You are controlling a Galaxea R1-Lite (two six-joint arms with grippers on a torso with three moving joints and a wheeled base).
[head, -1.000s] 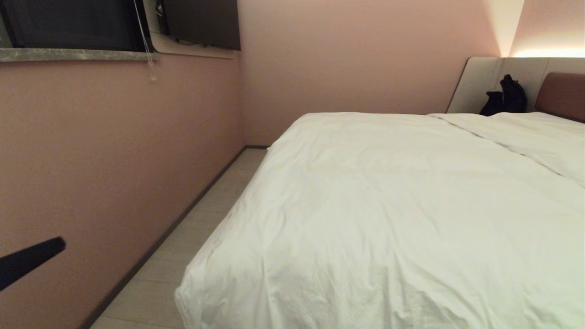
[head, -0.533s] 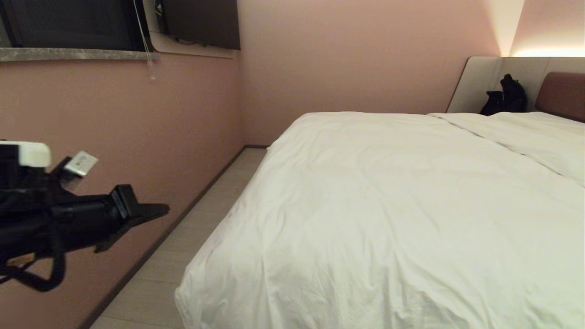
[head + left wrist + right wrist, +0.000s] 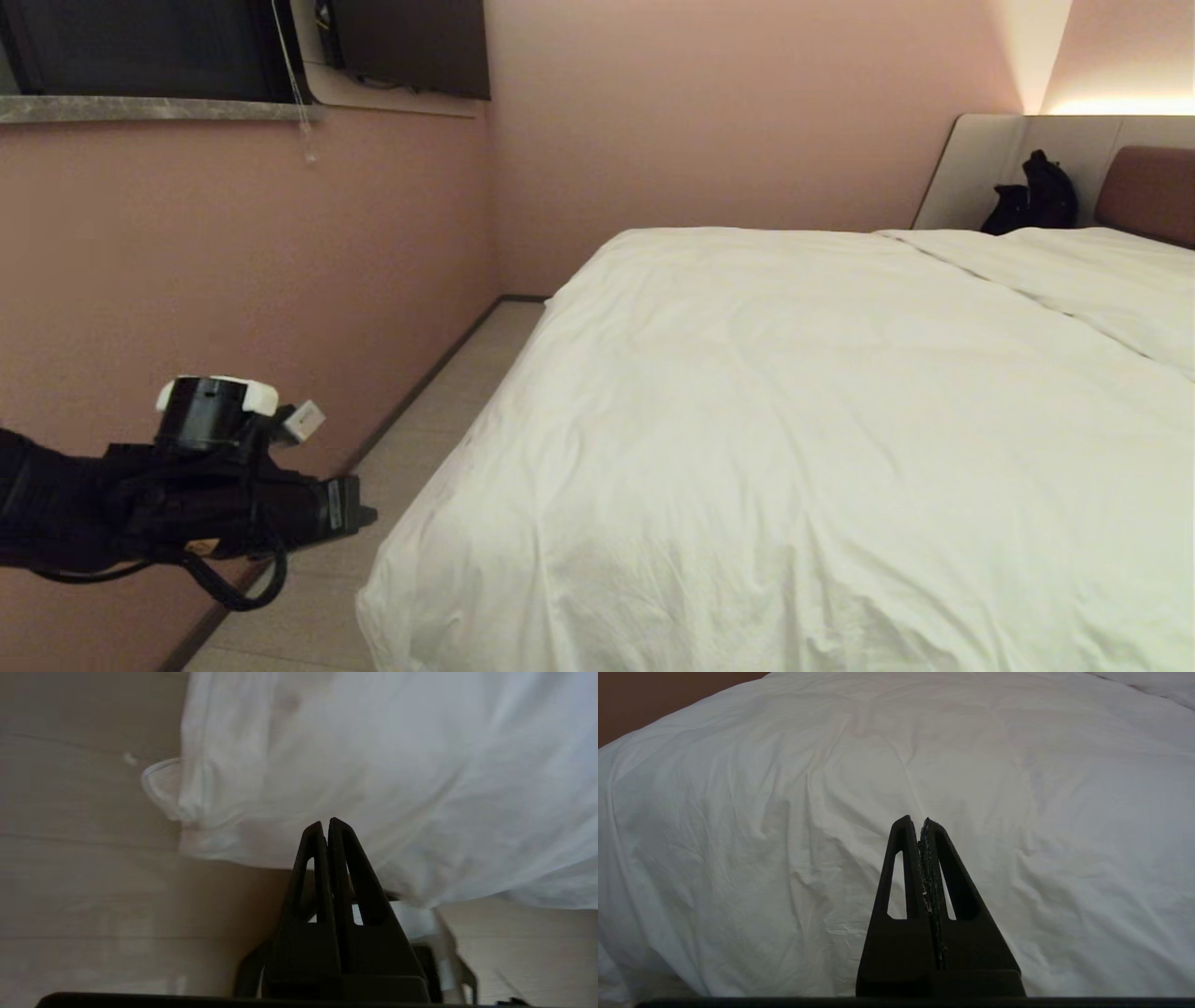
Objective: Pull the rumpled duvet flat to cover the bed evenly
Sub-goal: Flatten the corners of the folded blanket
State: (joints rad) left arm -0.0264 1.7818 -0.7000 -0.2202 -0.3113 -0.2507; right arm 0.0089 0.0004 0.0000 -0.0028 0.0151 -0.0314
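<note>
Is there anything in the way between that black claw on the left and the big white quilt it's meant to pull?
Nothing visible. The left gripper, its jaws shut, hangs over the bare floor beside the near corner of the duvet, with only open air between them. It holds nothing.

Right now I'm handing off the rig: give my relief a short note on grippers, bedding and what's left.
Left gripper: shut, empty, low beside the duvet's near-left corner, not touching.
Right gripper: shut, empty, pointing over the duvet.
Duvet lies spread across the bed, lightly wrinkled; its corner hangs toward the floor.
Done: nothing gripped yet.
Left: probably grip that corner and pull it flat and even.
</note>
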